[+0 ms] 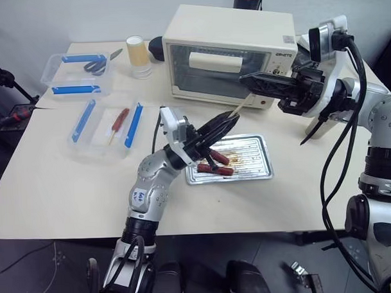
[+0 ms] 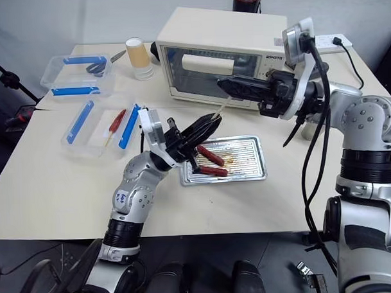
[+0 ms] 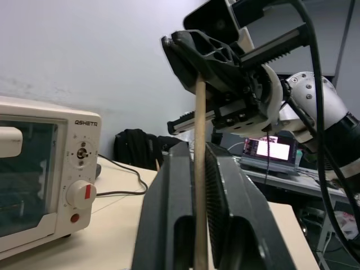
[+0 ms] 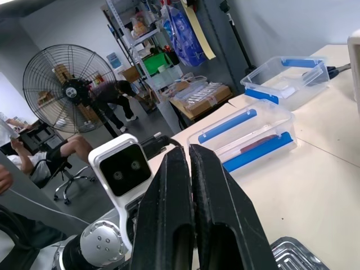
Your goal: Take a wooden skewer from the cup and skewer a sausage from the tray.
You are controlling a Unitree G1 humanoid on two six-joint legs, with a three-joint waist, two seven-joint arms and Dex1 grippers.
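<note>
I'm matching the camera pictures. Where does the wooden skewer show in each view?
Left eye: skewer between the two grippers, above the tray.
Right eye: skewer, same spot.
Left wrist: upright stick between the jaws.
Right wrist: hidden by the jaws.
Shared landmark: oven.

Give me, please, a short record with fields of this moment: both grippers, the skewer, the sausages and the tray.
left gripper: shut on the thin pale wooden skewer, above the tray
right gripper: shut on the other end of the skewer
sausages: two small reddish-brown sausages, both lying in the tray, not skewered
tray: shiny silver ribbed metal tray on the table, in front of the cream toaster oven
</note>
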